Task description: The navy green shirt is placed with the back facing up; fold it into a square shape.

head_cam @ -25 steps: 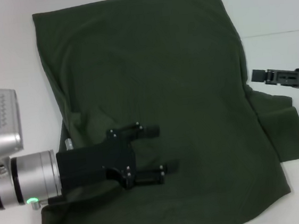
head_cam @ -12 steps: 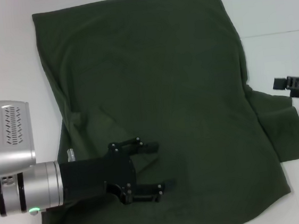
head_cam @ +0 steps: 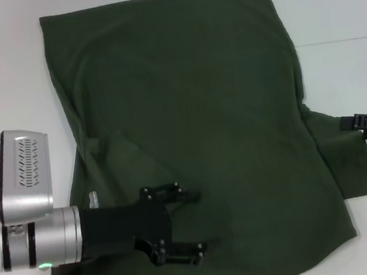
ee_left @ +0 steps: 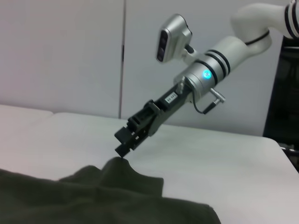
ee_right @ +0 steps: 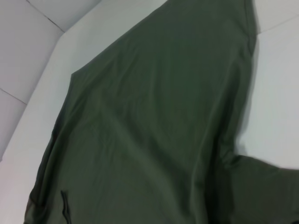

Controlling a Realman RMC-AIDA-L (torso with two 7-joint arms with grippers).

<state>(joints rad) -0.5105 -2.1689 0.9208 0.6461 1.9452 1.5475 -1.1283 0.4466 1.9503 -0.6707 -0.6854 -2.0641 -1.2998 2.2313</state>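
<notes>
We see the left gripper (head_cam: 194,227) nearest to us, over the near left part of the navy green shirt (head_cam: 194,110). Its two fingers (head_cam: 176,192) stand wide apart and point toward the middle of the cloth; nothing is between them, and we cannot tell if they touch the fabric below. There is one shirt only, spread flat on the white table (head_cam: 335,23) with its plain side up, and it runs from under this gripper away to the far edge. One sleeve (head_cam: 350,159) lies out at the right side. The right gripper (ee_left: 125,142) is at the edge of this sleeve; in the left wrist view its tip comes down onto a small raised peak of the cloth (ee_left: 114,163) and touches it. We cannot tell how far its fingers are open. We count two grippers and one garment
</notes>
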